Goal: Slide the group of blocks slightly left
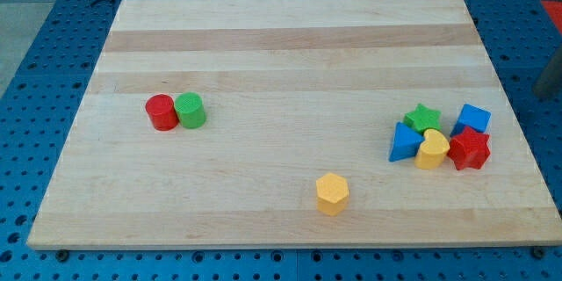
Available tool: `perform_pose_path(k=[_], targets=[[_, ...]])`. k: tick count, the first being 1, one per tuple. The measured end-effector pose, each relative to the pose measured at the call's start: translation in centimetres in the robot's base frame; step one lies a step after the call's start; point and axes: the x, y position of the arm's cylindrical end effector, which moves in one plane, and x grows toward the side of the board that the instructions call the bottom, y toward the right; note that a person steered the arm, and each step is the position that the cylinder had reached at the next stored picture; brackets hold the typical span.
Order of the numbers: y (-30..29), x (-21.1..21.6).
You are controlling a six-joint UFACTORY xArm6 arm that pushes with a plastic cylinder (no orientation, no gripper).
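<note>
Camera view shows the wooden desk (290, 53) from above, and on it there are eight small blocks. My tip shows only partly, as a dark shape at the view's right edge, to the right of the blocks and higher in the view, and the state of the end effector I cannot tell (the rig has only a rod, no grasping part). The group that the task most likely means lies near the view's right edge: a green star block (424, 118) at its top, a blue cube (473, 118) to the right of it, a blue triangular block (404, 143) at the left side, a yellow block (432, 150) of rounded shape in the middle, and a red star block (469, 148) at the lower right. These five are touching or almost touching each other. Well apart, at the view's left, a red cylinder (161, 111) and a green cylinder (190, 110) stand side by side and touching, and a yellow hexagonal block (332, 193) stands alone near the view's bottom. To do the step well, I judge that the tip should come down on the right of the cluster, beside the blue cube and the red star block, and push slowly toward the view's left through the middle of the group, so the blocks stay together. A push too high or too low could split the group, and the move should be short.
</note>
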Motion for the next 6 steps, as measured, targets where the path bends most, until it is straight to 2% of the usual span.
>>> perform_pose_path(k=[3,6], targets=[[-1.5,11.2],[-16.6,9.6]])
